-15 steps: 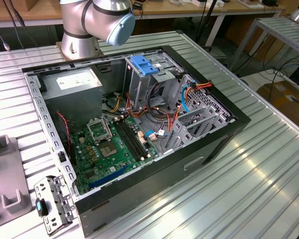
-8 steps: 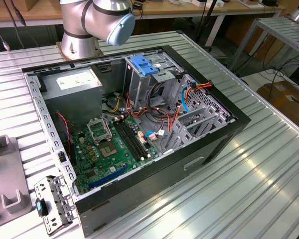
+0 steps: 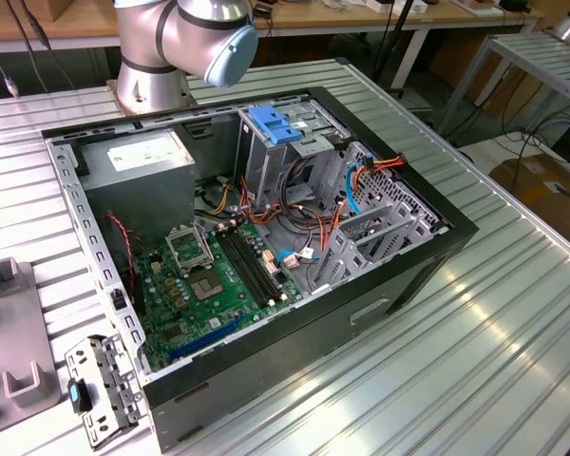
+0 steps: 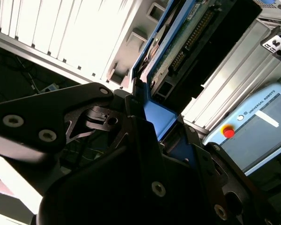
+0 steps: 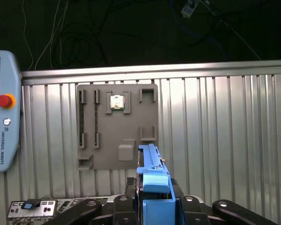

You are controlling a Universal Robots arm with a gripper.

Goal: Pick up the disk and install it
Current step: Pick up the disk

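Item 1, gripper (image 5: 154, 204): one, seen in both wrist views. Its two black fingers (image 5: 119, 206) are clamped on the disk (image 5: 151, 161), one against each broad face.

Item 2, disk: one. It is carried on edge in the jaws, clear of the table (image 5: 225, 140), with its blue frame outermost. In the first wrist view it stands in front of the plate (image 5: 117, 136) and the ribbed table beyond. In the second wrist view its circuit-board face (image 4: 185, 35) shows. It is not yet in the case (image 3: 361, 304).

Item 3, case: one, lying open on the table in the exterior view. Inside are:
- one green motherboard (image 3: 204, 285)
- one grey power supply (image 3: 138, 157) at the far side, toward the exterior view's left
- one metal drive cage (image 3: 266, 161) with one blue handle (image 3: 274, 125)

Orange and blue cables run toward the exterior view's right of the cage.

Item 4, plate: one grey fixture plate. In the exterior view it lies on the table at the near side, to the exterior view's left of the case. One chip (image 5: 117, 101) sits in one of its recesses.

Item 5, bracket (image 3: 104, 389): one, metal, with one blue latch. It lies between the plate and the case's near corner.

Item 6, pendant (image 5: 2, 126): one, with one red button (image 5: 4, 100). It rests on the table beside the plate.

Item 7, arm (image 3: 185, 43): one. Its base stands at the far side of the table, behind the case.
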